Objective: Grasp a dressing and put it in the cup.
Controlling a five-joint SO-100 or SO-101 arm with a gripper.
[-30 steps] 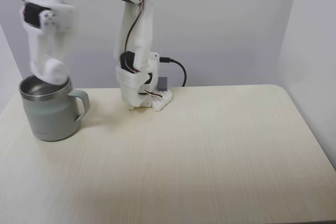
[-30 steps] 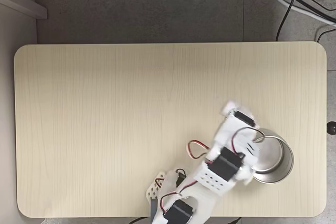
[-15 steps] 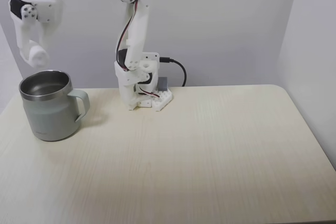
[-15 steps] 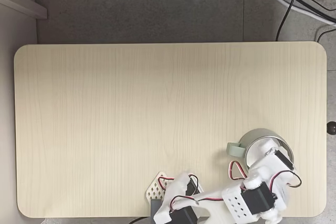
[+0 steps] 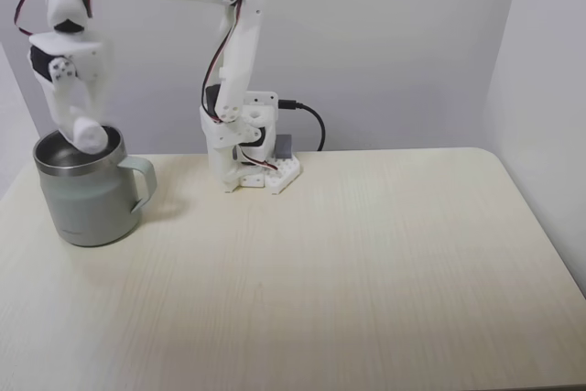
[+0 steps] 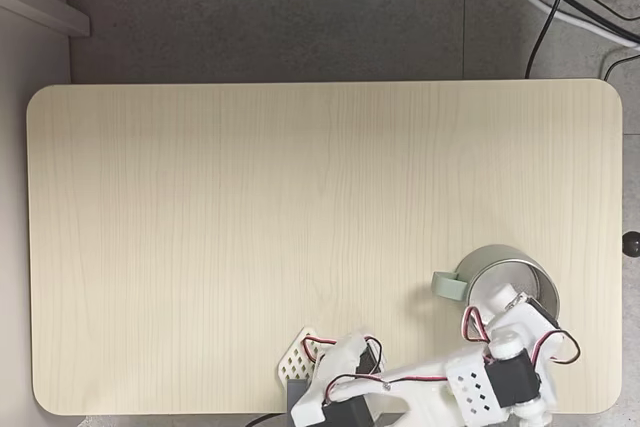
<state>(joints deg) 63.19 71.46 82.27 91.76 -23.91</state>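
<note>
Big pale wood-grain bench [image 5: 366, 263] takes up most of both fixed views, bare apart from the arm and the mug. The white arm [image 5: 233, 70] is bolted at the back edge in a fixed view from the front, goes up, then reaches across toward the left of that picture. A black cable [image 5: 311, 121] plugs in by its base.

The cup [image 5: 87, 199] is the sage-green mug with the shiny steel rim, sitting upright near the left edge in that same view, handle pointing right. From above it's over on the right, near the bottom edge [image 6: 490, 259], handle toward the left.

End effector [image 5: 87, 135] hangs tip-down right at the mouth of the cup, just over the rim. It's pinching the dressing [image 5: 90, 133], a small white rounded roll at its tip, level with the cup's rim. From above, the end effector [image 6: 497, 299] sits over the cup's steel interior.
</note>
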